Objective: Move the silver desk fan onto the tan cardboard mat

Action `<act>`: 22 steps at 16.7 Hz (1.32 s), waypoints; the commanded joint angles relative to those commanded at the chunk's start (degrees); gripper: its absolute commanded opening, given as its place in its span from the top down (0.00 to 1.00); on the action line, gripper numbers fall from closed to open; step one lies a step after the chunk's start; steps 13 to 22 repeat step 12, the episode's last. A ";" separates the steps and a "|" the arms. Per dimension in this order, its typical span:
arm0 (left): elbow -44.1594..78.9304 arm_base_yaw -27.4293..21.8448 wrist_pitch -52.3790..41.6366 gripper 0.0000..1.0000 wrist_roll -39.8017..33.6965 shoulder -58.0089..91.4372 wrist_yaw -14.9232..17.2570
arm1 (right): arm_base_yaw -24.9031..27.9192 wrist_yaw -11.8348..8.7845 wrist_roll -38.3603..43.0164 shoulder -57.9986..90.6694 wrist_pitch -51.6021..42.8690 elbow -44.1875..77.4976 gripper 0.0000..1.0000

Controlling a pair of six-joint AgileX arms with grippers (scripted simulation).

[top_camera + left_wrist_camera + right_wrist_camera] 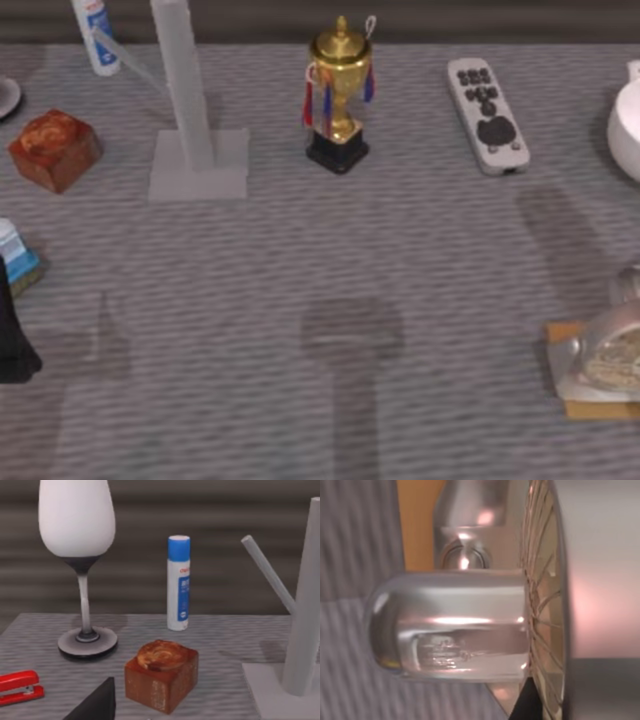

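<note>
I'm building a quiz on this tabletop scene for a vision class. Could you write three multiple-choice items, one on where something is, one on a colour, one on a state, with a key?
1. Where does the silver desk fan stand?
A. At the table's right edge, over the tan cardboard mat
B. Beside the gold trophy cup
C. On the grey post's square base

2. What colour is the cap of the glue stick?
A. Red
B. Blue
C. Gold

3. How does the TV remote rest?
A. Standing on end
B. Leaning on the trophy
C. Lying flat, buttons up

Key:
1 A: the top view shows the fan at the right edge with the mat's orange-tan corner under it.
2 B: the left wrist view shows a blue cap on a white tube.
3 C: the top view shows its button face.
</note>
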 joint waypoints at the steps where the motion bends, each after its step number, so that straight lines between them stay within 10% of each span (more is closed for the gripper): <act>1: 0.00 0.00 0.00 0.00 0.00 0.00 0.00 | 0.00 0.00 0.00 0.00 0.00 0.00 0.40; 7: 0.00 0.00 0.00 0.00 0.00 0.00 0.00 | 0.00 0.00 0.00 0.00 0.00 0.00 0.00; 22: 0.00 0.00 0.00 0.00 0.00 0.00 0.00 | 0.00 0.00 0.00 0.00 0.00 0.00 0.00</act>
